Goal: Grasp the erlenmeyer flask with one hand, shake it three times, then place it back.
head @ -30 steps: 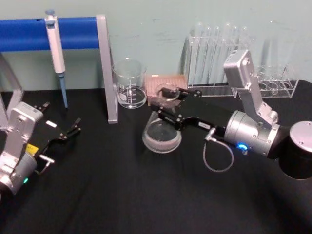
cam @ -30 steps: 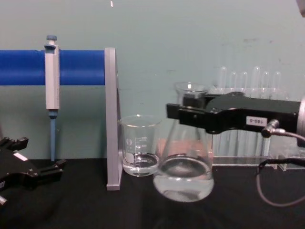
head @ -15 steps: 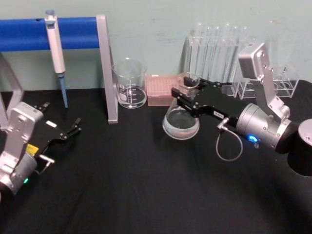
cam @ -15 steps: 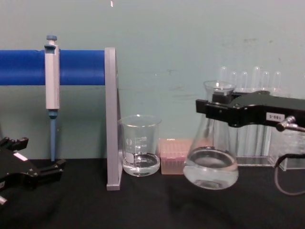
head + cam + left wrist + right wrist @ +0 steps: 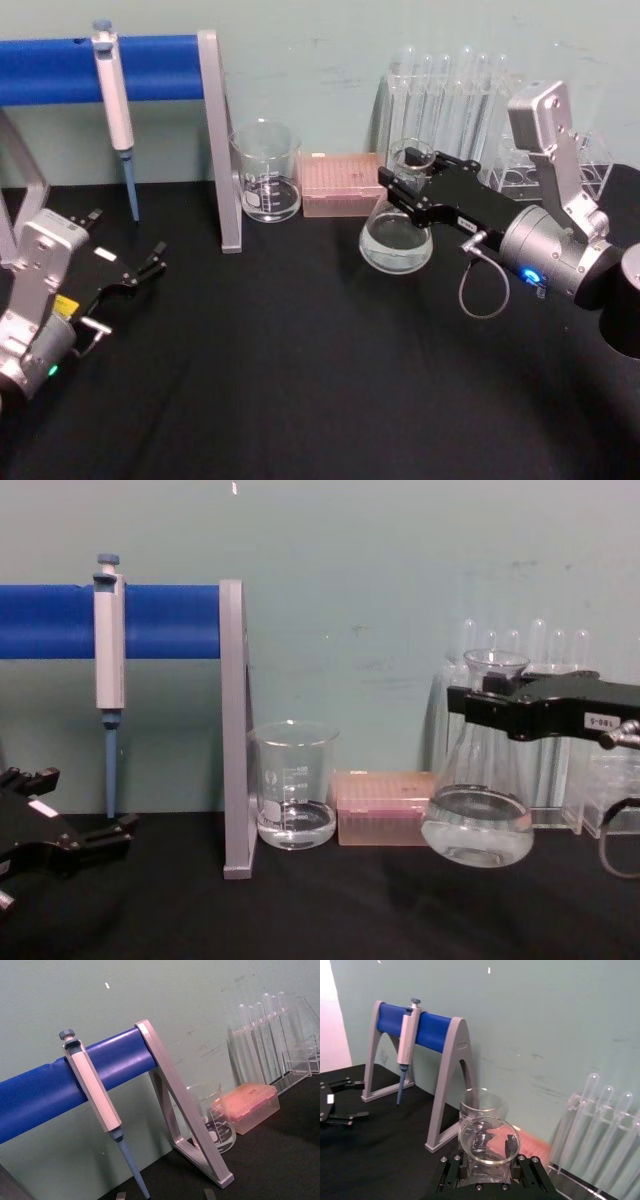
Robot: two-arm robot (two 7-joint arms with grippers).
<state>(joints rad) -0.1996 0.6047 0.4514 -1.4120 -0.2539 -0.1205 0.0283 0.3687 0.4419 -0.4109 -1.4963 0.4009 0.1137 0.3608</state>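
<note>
Nearest, at the black table's [image 5: 300,390] left, the left gripper [image 5: 128,232] lay parked with fingers spread, a plain white patch on top. Farther in on the right, the hand [image 5: 488,704] reached leftward, roughly level; its white label bore digits too small to read surely. It was clamped on the neck of the erlenmeyer flask [image 5: 478,825], which held clear liquid beside the pink box [image 5: 385,805]; whether its base touched the table I could not tell. Behind stood the beaker [image 5: 293,785] with white graduation marks, the pipette [image 5: 108,650] on its stand [image 5: 233,730], and the test tube rack [image 5: 455,100].
</note>
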